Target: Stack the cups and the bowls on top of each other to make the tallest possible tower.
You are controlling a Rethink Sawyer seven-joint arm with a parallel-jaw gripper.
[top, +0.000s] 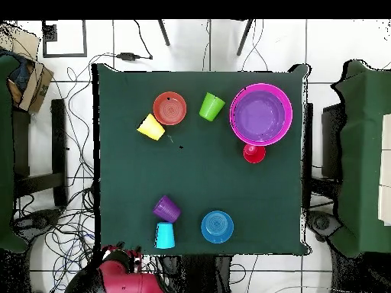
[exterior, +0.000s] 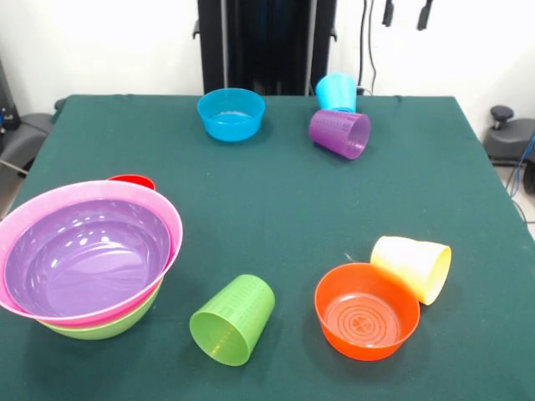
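Three large bowls are nested at the front view's left: purple bowl (exterior: 84,259) inside pink bowl (exterior: 172,224) inside lime green bowl (exterior: 113,326); overhead this tower (top: 261,114) is at the upper right. The small orange bowl (exterior: 367,311) (top: 169,107) stands upright beside the pale yellow cup (exterior: 412,267) (top: 150,127), which lies on its side. The lime green cup (exterior: 232,320) (top: 211,107) lies on its side. The small blue bowl (exterior: 231,114) (top: 217,226) stands near the robot. The purple cup (exterior: 340,133) (top: 166,208) lies by the light blue cup (exterior: 336,92) (top: 164,235). The gripper shows at the front view's top right.
A small red round object (exterior: 131,180) (top: 254,153) sits right behind the nested bowls. The robot's red arm (top: 122,278) is at the overhead view's bottom, off the green table (exterior: 276,217). Cables lie on the floor around the table.
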